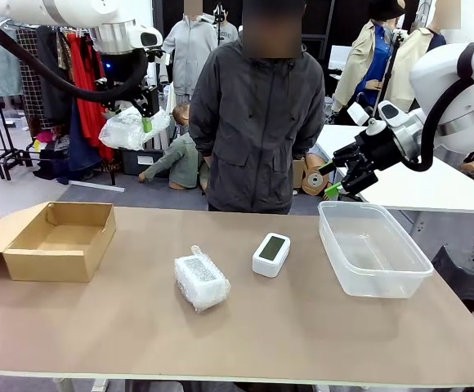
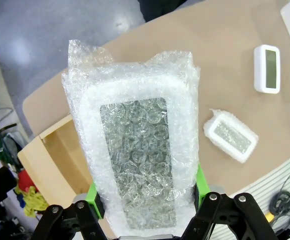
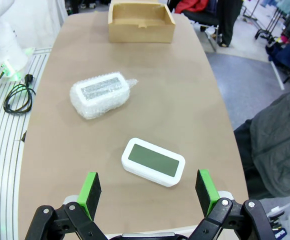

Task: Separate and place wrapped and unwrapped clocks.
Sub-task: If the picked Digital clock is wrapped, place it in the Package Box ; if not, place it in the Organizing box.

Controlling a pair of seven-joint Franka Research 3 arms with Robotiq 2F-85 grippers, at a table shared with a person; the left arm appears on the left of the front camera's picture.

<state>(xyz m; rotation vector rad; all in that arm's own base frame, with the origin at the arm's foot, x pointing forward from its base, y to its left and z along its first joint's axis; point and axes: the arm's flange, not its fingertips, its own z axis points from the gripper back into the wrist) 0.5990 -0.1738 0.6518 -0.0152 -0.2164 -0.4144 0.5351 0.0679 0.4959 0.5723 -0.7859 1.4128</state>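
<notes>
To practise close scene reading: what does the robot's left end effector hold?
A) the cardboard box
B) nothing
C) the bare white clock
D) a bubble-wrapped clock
D: the left end effector is shut on a bubble-wrapped clock held up in the air, while the bare clock lies on the table.

Table (image 1: 302,335), box (image 1: 53,265), wrapped clock (image 1: 201,281), bare clock (image 1: 270,254), tub (image 1: 384,284)
</notes>
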